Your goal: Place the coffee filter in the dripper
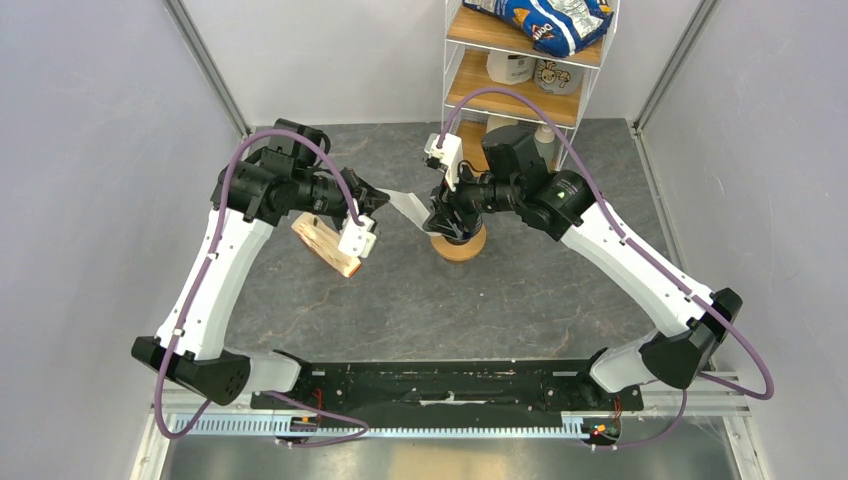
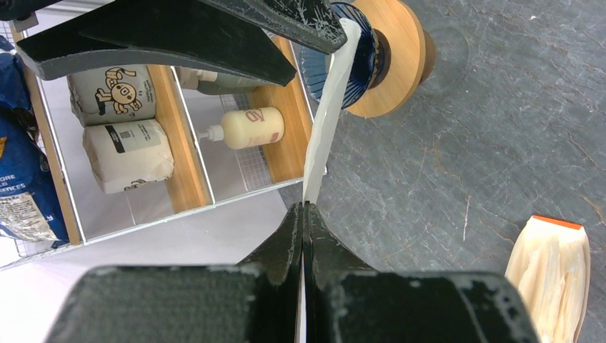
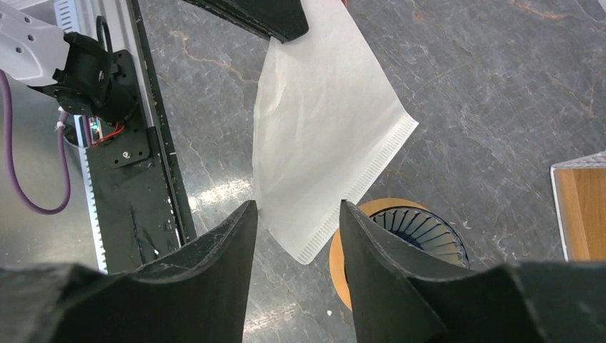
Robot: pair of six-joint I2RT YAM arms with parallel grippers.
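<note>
The coffee filter (image 3: 321, 136) hangs in the air just above the dripper (image 3: 421, 229), which sits on a wooden ring (image 2: 400, 43). The left wrist view shows the left gripper (image 2: 305, 207) clamped on one end of the filter. The right wrist view shows the right gripper (image 3: 296, 214) over the dripper, fingers apart around the filter's lower corner.

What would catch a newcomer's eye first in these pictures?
A thin white paper coffee filter hangs stretched in mid-air, pinched at one end by the shut left gripper. The right gripper stands open at its other end, above the dark blue ribbed dripper on a round wooden stand.
</note>
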